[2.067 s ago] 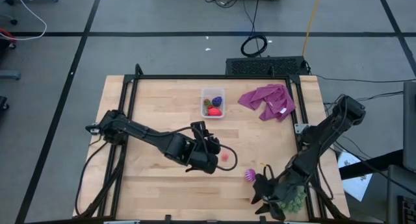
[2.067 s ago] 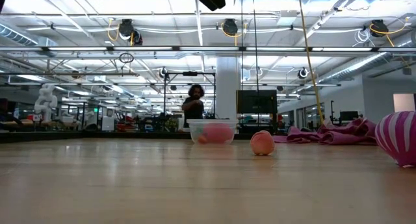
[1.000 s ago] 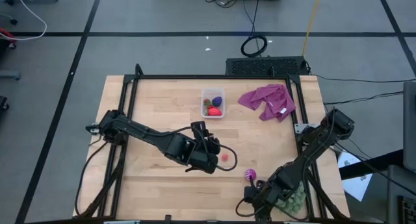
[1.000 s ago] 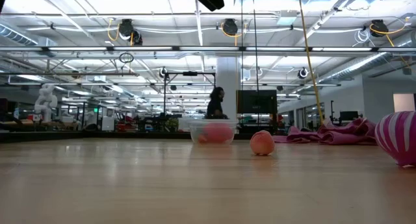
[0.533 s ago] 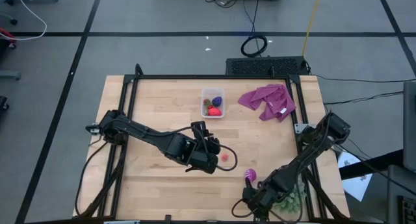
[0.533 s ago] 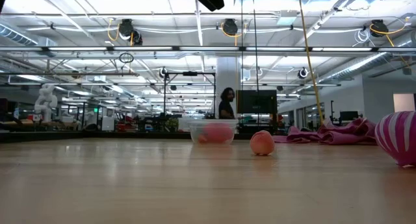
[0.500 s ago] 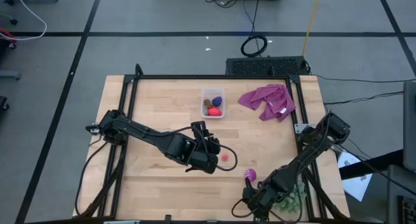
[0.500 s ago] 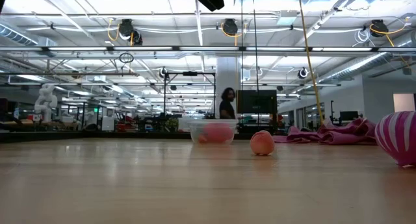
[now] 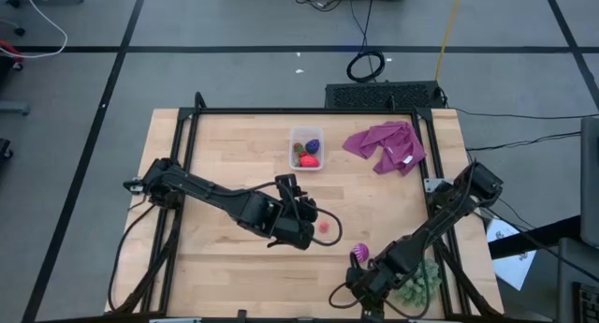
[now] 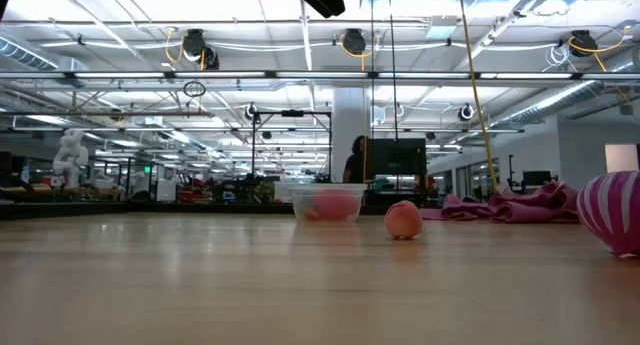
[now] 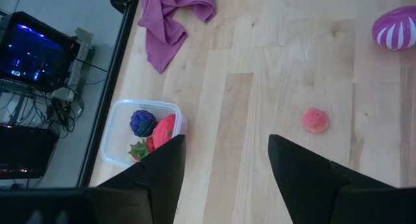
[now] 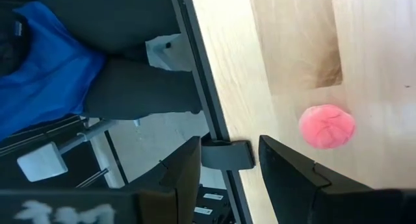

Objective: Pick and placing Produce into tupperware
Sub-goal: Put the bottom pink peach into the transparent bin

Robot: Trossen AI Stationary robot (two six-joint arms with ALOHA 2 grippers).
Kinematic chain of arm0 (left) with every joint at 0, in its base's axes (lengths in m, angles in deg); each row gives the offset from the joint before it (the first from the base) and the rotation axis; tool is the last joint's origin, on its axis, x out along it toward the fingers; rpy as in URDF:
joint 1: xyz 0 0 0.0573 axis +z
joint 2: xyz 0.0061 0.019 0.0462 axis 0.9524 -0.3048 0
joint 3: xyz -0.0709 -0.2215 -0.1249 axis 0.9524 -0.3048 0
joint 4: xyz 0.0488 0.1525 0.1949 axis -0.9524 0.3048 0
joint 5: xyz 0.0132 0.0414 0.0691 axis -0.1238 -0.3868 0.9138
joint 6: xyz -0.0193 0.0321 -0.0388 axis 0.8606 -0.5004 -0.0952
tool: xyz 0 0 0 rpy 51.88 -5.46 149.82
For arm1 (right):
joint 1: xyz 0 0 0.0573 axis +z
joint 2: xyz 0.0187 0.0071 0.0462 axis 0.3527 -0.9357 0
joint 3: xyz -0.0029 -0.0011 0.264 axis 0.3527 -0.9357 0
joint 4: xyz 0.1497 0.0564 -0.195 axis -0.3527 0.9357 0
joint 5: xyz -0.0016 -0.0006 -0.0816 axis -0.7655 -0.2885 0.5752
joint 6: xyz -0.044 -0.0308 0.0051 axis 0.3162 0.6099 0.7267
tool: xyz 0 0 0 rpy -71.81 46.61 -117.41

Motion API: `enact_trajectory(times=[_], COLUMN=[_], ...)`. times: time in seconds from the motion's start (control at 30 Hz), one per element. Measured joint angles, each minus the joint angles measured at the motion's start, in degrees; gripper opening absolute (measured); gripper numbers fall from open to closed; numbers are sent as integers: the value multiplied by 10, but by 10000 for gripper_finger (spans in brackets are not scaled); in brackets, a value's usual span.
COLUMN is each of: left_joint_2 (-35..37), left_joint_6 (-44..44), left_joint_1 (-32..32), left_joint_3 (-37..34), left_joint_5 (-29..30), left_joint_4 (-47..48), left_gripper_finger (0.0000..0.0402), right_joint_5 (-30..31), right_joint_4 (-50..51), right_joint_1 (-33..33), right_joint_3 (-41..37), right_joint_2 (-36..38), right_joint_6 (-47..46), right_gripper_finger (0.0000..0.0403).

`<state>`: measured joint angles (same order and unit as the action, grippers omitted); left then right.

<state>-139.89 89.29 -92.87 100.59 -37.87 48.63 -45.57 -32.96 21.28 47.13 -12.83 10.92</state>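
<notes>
Near the desk's [image 9: 215, 154] front edge, the right tool [image 9: 354, 286] is hanging with fingers spread and nothing between them, just beside the striped magenta ball [image 9: 360, 256] — a round piece likely to roll, so it is best taken by centring both fingers on it before closing. Mid-desk, the left tool [image 9: 301, 211] is waiting with fingers apart, empty, close to the pink fruit [image 9: 325, 226] — the two pieces not yet in the clear tupperware [image 9: 306, 148]. That tub is sitting near the far edge beside the purple cloth [image 9: 386, 145], holding a blue-purple berry [image 11: 142, 122] and red pieces [image 11: 162, 131].
</notes>
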Motion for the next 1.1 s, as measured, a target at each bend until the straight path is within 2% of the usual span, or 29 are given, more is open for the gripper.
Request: enact_trajectory(times=[0.1, 0.33, 0.8, 1.1], left_joint_2=[0, 0, 0, 0], left_joint_6=[0, -2, -3, -4], left_joint_1=[1, 1, 1, 1], left_joint_3=[0, 0, 0, 0], left_joint_5=[0, 0, 0, 1], left_joint_4=[0, 0, 0, 0], left_gripper_finger=[225, 225, 225, 225], right_joint_5=[-1, -46, -58, -79], right_joint_4=[3, 1, -5, -32], right_joint_1=[-3, -8, -14, -14], right_joint_3=[0, 0, 0, 0], right_joint_2=[-4, -37, -44, -74], right_joint_6=[3, 8, 18, 19], right_gripper_finger=[146, 146, 146, 146])
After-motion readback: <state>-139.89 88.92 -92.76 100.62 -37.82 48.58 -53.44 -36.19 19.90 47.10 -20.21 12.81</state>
